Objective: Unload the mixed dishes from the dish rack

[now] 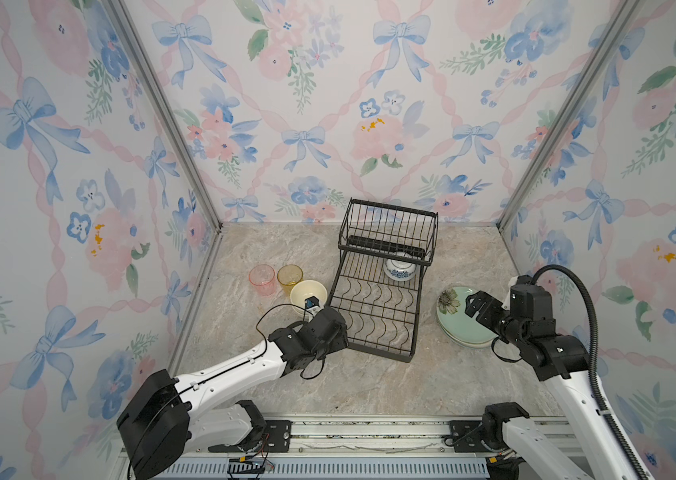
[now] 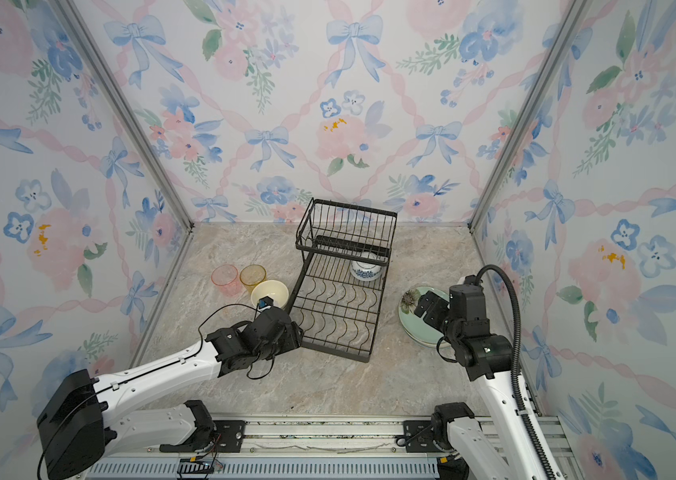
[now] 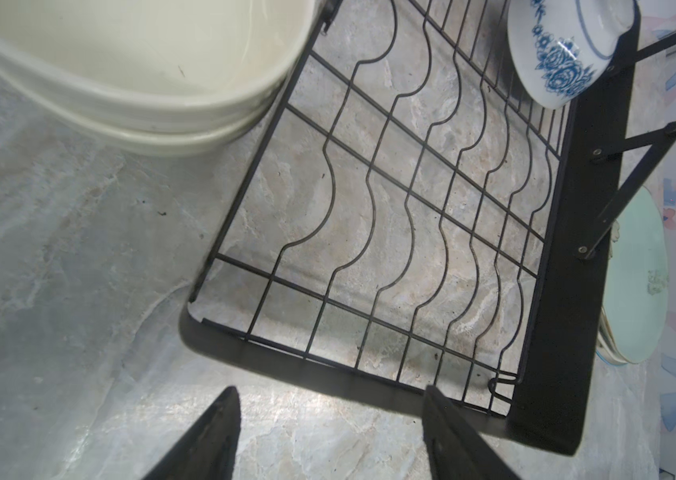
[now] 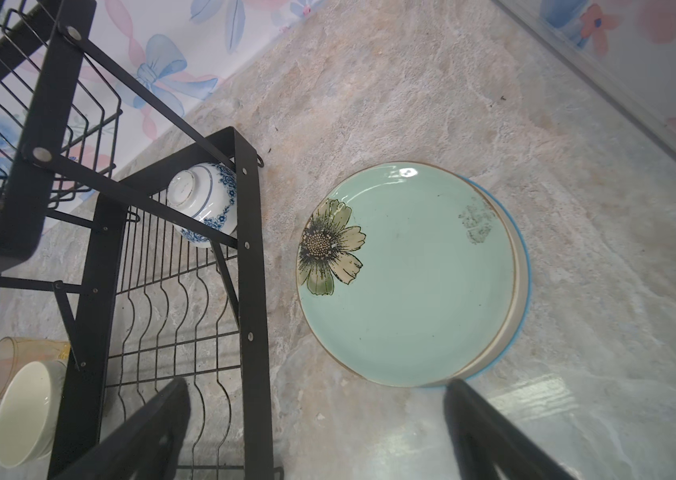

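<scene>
Though both stand spread and empty, my left gripper (image 3: 330,392) sits by the dish rack (image 3: 556,291); my right gripper (image 4: 317,384) hovers over the pale green plate (image 4: 406,282).

The dish rack (image 4: 251,270) is black throughout. The blue-and-white patterned bowl (image 4: 203,208) is white with dark blue roses and thin blue bands. The pale green plate (image 4: 411,282) has a brown rim, a flower with cream and olive petals round a dark speckled centre, and a faint grey-green mark. Beneath it show a cream plate (image 4: 512,307) and a bottom plate (image 4: 526,266) with a light blue edge. The cream bowls (image 1: 308,293) are plain. One tumbler (image 1: 262,280) is translucent pink, the other tumbler (image 1: 289,278) translucent yellow. The tabletop (image 1: 369,386) is beige-grey marble. The wallpaper (image 1: 307,83) bears blue bows, pink ribbons and pink and blue flowers.
</scene>
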{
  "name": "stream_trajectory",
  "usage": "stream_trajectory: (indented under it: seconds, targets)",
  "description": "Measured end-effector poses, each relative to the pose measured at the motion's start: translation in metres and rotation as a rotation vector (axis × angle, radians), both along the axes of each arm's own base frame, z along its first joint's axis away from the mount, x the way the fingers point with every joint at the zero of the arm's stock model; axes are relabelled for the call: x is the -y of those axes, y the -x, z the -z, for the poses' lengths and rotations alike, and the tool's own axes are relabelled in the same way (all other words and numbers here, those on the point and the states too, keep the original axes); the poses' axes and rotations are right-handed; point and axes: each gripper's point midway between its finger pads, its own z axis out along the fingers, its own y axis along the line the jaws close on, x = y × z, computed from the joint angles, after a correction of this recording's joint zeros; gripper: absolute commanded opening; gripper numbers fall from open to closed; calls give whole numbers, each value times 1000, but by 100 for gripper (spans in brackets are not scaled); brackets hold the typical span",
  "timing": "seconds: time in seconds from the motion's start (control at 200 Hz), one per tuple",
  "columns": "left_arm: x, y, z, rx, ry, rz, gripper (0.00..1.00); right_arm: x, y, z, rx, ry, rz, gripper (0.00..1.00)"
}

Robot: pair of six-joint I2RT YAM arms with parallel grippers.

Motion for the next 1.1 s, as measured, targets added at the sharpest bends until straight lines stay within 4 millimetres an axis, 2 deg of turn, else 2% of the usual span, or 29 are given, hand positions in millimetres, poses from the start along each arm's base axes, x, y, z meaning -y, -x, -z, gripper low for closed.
stream_trajectory:
  seconds: [0.17,0.23,0.3,0.395,0.59,0.675,0.81,0.94,1.025,1.1]
  targets:
    - [5,-4,12,-43,-23,-25,68,5,11,-7,17,56,-23,97]
    - [7,-7,15,-52,-36,-30,62,6,13,-12,22,70,-31,97]
    - [6,-7,23,-70,-59,-35,61,6,16,-16,29,81,-40,97]
    - [-1,-9,32,-92,-88,-56,60,7,20,-19,39,92,-46,97]
    - [-18,-21,32,-89,-107,-109,54,9,24,-23,62,98,-47,97]
    - [-30,-28,30,-76,-132,-135,50,8,24,-22,58,101,-50,97]
    - [-44,-42,26,-40,-154,-167,36,8,24,-20,47,102,-51,97]
    - [-52,-47,26,-27,-181,-171,35,7,24,-19,45,96,-56,97]
    - [-54,-48,27,-25,-199,-160,23,6,24,-17,38,93,-61,97]
    - [-53,-49,30,-24,-215,-145,16,6,24,-15,32,90,-61,97]
